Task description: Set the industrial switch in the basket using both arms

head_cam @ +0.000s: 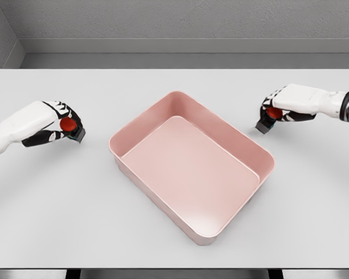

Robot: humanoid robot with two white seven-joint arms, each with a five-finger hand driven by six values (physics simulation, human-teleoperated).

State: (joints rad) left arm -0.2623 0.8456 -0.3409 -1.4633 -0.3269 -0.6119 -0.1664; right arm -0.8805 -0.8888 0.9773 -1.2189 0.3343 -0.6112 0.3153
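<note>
A pink basket point(192, 168) sits at the middle of a pale grey table point(58, 221), turned at an angle so that one corner points toward the near edge. It holds nothing. On either side of it, a white robot arm reaches in from the picture's edge, and each hand grips a small dark switch with a red button.

The left hand point(63, 125) has its fingers curled around the left switch point(72, 129), whose red button shows between the fingers and whose dark body juts out toward the basket. The switch is held well apart from the basket's left rim, low over the table.

The right hand point(282, 109) is likewise closed on the right switch point(269, 119), red button showing under the fingers and the dark body pointing down toward the table. It hangs near the basket's far right corner, outside the rim. Whether either switch touches the tabletop cannot be told.
</note>
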